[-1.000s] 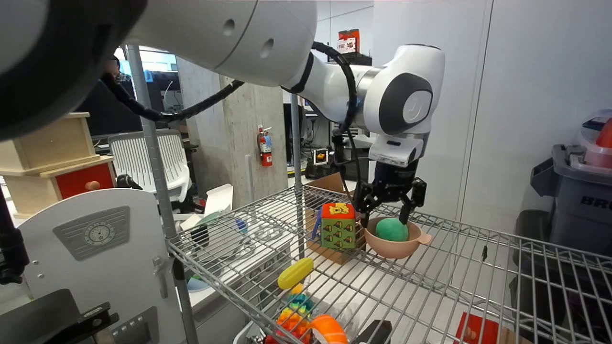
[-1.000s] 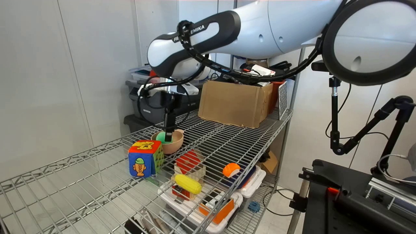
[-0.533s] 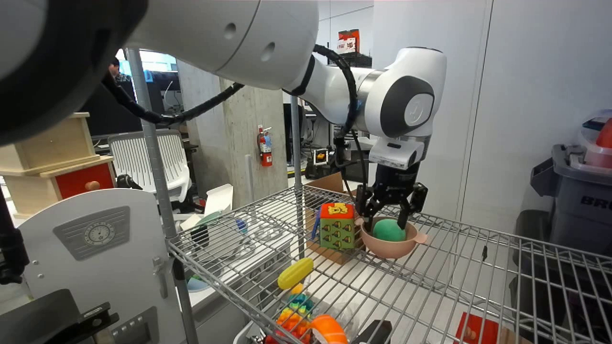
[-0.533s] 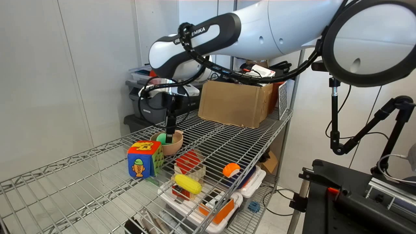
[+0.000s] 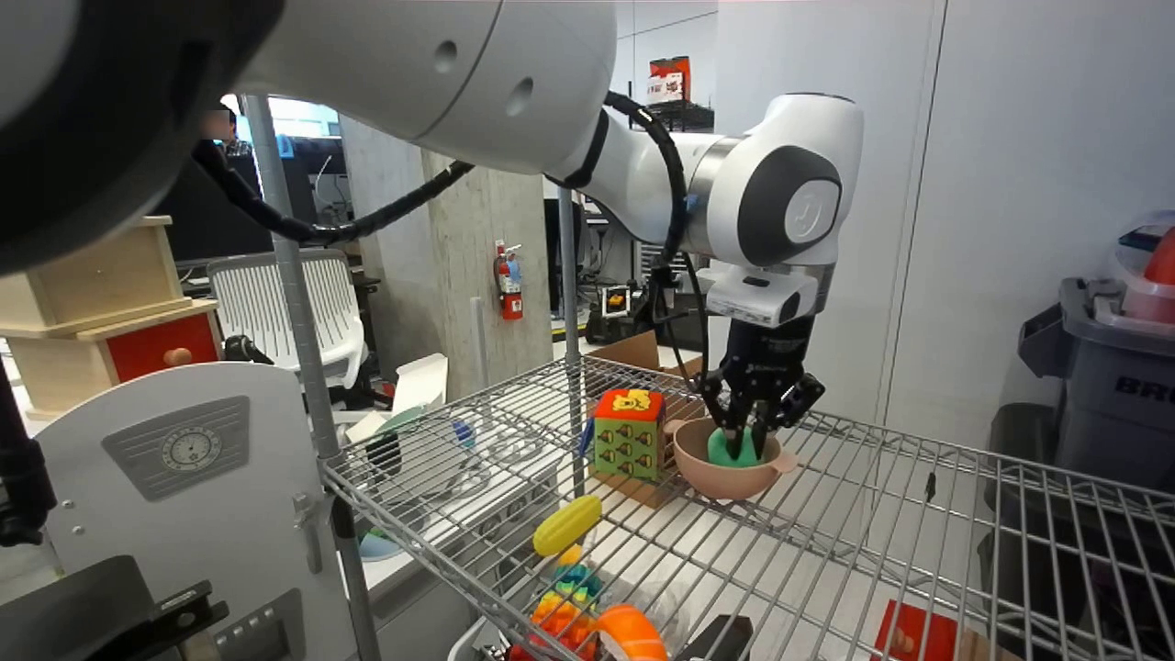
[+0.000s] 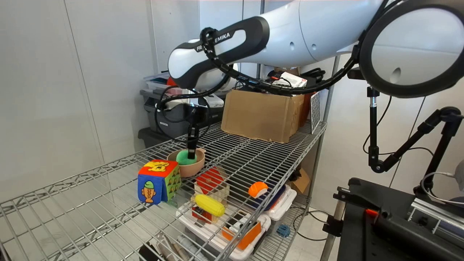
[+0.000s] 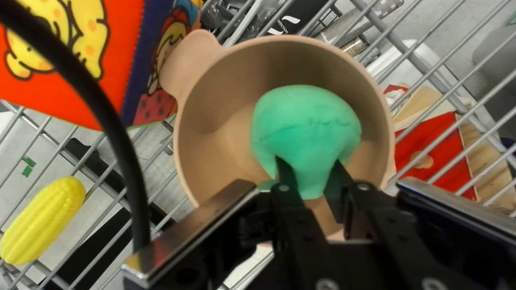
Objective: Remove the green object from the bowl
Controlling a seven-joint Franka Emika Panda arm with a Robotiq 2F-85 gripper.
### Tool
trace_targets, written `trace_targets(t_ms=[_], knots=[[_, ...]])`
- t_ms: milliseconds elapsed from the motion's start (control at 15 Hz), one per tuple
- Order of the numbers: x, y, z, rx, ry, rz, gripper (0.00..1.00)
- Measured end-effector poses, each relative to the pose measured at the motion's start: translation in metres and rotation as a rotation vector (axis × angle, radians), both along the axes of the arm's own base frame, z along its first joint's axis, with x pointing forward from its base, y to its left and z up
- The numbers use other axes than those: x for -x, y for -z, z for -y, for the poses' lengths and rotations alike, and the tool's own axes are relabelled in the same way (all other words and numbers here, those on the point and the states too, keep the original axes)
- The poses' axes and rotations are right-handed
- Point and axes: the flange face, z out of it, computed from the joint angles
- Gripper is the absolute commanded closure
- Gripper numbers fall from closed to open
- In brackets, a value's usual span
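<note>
The green object [image 7: 304, 112] sits inside the salmon-pink bowl [image 7: 219, 133] in the wrist view, off the bowl's centre. My gripper [image 7: 309, 162] reaches down into the bowl and is shut on the green object, whose near side is squeezed narrow between the two black fingers while the far side bulges out. In both exterior views the bowl [image 5: 725, 479] stands upright on the wire shelf, with the green object [image 6: 183, 157] showing above its rim. The fingers hide part of the green object there, and its underside is out of sight.
A soft cube toy [image 5: 630, 436] with coloured pictures stands right beside the bowl, near one handle. A yellow corn toy [image 6: 210, 205] and an orange sushi-like toy [image 6: 258, 189] lie further off. A cardboard box [image 6: 261, 115] stands on the shelf [image 5: 863, 542]. A black cable [image 7: 121, 153] crosses the wrist view.
The gripper has lowered slightly and gone from open around the green object to shut on it. In both exterior views the cube toy has shifted left; in one the bowl has too.
</note>
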Motion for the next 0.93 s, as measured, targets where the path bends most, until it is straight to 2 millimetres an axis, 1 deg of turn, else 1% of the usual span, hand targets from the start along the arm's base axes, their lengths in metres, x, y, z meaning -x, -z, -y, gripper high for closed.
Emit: trace_targets(t_ms=[133, 200, 267, 467, 733, 933], knots=[[0.001, 0.001, 0.001, 0.004, 0.021, -0.010, 0.98], [0.001, 0.001, 0.001, 0.003, 0.028, -0.014, 0.99], [0.001, 0.001, 0.001, 0.003, 0.030, -0.016, 0.97], [0.001, -0.001, -0.002, -0.016, 0.032, -0.013, 1.00], [-0.003, -0.007, -0.021, -0.105, -0.006, 0.009, 0.98], [-0.007, -0.021, -0.039, -0.196, -0.060, 0.043, 0.98]])
